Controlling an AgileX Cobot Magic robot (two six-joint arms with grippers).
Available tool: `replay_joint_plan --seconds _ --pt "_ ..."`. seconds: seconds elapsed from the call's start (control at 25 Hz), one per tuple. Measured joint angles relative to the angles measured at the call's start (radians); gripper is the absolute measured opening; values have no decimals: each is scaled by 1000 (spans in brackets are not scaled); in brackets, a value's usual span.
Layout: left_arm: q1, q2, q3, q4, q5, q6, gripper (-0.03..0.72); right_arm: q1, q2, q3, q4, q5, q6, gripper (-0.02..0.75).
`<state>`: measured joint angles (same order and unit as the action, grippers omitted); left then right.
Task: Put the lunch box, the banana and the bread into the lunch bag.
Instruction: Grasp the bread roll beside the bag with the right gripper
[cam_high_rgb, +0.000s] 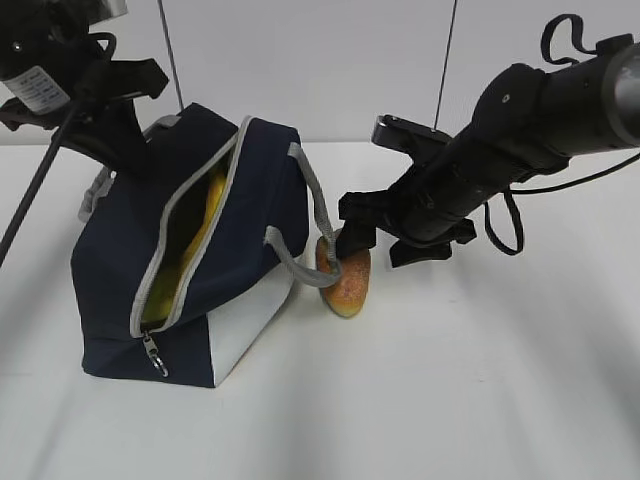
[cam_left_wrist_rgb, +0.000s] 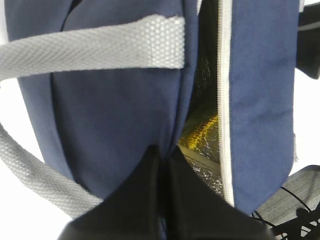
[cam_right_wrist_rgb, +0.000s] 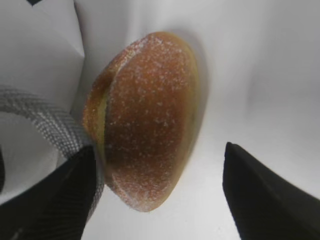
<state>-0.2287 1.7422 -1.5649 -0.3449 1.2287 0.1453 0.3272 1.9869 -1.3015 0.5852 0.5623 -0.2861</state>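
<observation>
The bag's (cam_high_rgb: 190, 260) zipper slot gaped narrowly, yellow filling much of it. A grey handle (cam_high_rgb: 300, 262) looped against the bread (cam_high_rgb: 347, 280) at nine o'clock, blocking that side; bare table (cam_high_rgb: 480, 380) lay free at three.

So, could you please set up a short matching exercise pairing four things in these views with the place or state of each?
Things
1. speckled golden-brown bread roll
2. navy-blue fabric lunch bag
3. left gripper
4. right gripper

States
A. shut, pinching blue fabric beside the zipper
B. open, one finger on each side of the roll
C. on the white table, against a grey webbing handle
D. unzipped, something yellow showing inside

Pairs: 1-C, 2-D, 3-A, 4-B
</observation>
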Motion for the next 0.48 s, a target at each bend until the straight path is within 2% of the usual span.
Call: replay_joint_plan --seconds 0.2,0.48 --pt "0 0 0 0 0 0 1 0 25 -22 92 51 -73 583" --pt "0 0 0 0 0 0 1 0 28 -22 113 36 -96 583"
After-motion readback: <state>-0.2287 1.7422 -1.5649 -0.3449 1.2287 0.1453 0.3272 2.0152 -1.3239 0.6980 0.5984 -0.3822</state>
